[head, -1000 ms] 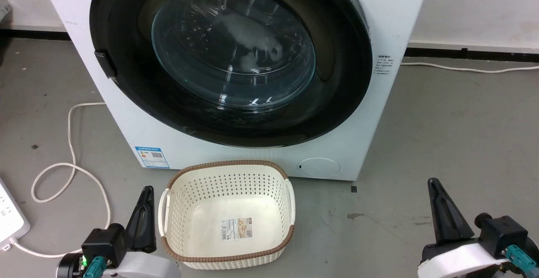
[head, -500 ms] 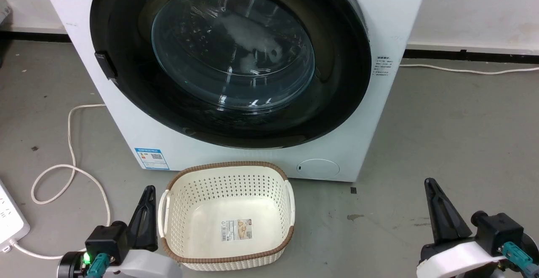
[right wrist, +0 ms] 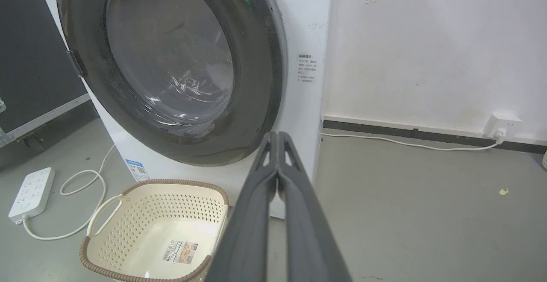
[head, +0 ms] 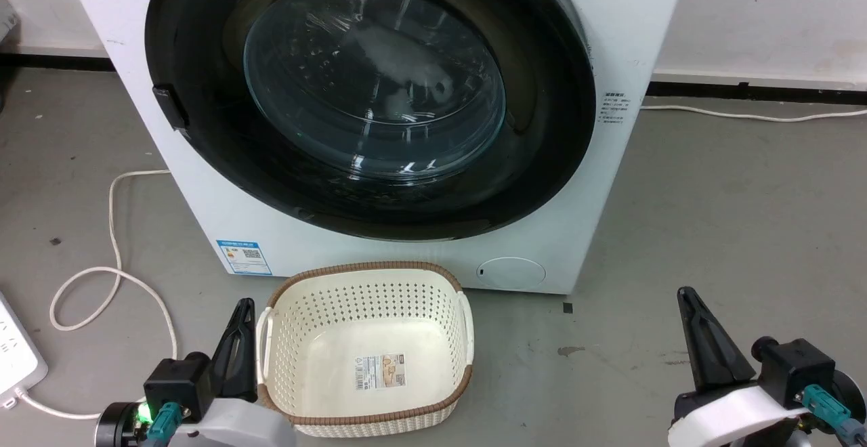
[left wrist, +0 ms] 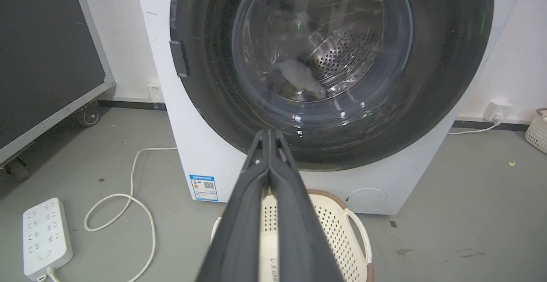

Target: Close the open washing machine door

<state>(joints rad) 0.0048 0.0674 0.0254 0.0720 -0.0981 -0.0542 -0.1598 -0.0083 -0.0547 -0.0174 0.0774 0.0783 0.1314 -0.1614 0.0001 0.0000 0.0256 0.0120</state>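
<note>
The washing machine door (head: 203,162) stands ajar. The left end effector (head: 240,318) and right end effector (head: 691,311) are clenched on nothing, low either side of the cream basket (head: 467,338). To shut the door, I'd push squarely on the black rim, not the glass.

Glossy black washing machine door (head: 542,162) with clear glass; perforated plastic basket (head: 366,284).
</note>
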